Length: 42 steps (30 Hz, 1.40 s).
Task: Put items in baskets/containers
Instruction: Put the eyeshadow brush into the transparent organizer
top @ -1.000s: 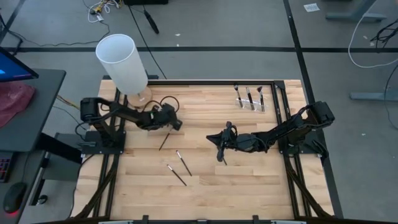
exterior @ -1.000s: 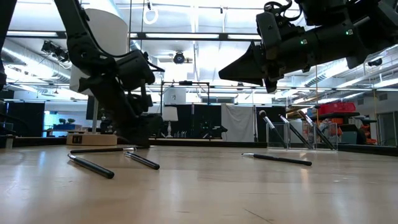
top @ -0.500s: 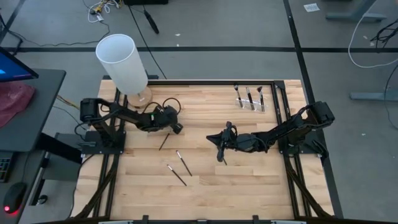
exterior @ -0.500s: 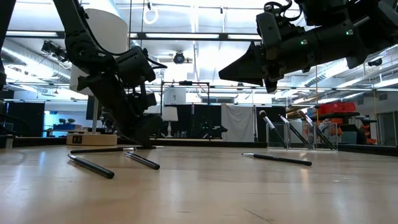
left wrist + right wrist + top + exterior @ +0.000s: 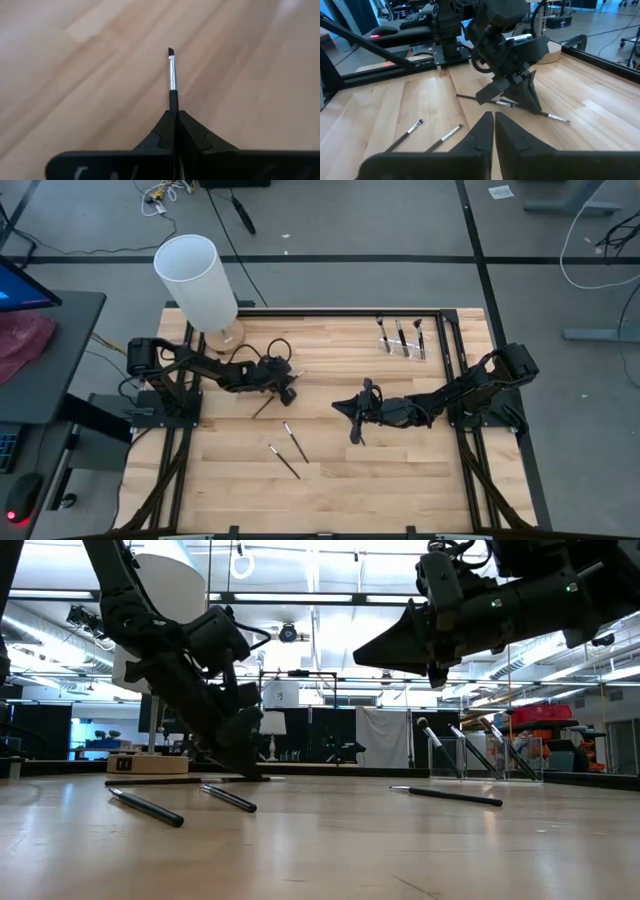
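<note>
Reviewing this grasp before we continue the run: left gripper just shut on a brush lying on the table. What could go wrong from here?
1. The left gripper pinches the brush with its handle end sticking far out; it may pivot or slip on lifting.
2. The clear holder stands at the far right corner, past the right gripper hovering shut mid-table; the arms could clash.
3. Three brushes already lean in the holder; a poor insertion might knock them.
</note>
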Each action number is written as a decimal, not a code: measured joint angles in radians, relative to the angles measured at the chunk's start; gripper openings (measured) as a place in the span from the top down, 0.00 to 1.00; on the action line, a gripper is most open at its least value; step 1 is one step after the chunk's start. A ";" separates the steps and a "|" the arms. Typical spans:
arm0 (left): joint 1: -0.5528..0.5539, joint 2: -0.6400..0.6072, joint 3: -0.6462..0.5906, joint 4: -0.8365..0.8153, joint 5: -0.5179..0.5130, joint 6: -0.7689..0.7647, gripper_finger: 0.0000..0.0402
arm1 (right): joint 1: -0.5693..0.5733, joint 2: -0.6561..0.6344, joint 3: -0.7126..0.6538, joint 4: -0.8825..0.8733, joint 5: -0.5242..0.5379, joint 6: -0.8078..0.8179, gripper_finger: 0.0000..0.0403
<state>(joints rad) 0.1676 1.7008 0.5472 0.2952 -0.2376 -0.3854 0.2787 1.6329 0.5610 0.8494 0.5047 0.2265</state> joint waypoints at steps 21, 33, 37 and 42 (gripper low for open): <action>0.003 0.002 -0.002 0.092 -0.032 0.045 0.65 | 0.000 0.000 0.000 0.000 0.000 0.000 0.95; 0.001 0.131 0.001 0.296 -0.052 0.134 0.60 | -0.008 0.000 0.000 0.000 0.004 -0.004 0.95; 0.021 0.156 0.003 0.303 -0.024 0.116 0.60 | -0.008 0.000 0.000 0.000 0.004 -0.003 0.95; 0.036 0.159 0.005 0.299 0.100 0.165 0.60 | -0.008 0.000 0.000 0.000 0.004 -0.003 0.95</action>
<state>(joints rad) 0.2036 1.8595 0.5519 0.5941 -0.1372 -0.2204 0.2707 1.6329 0.5610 0.8490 0.5083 0.2232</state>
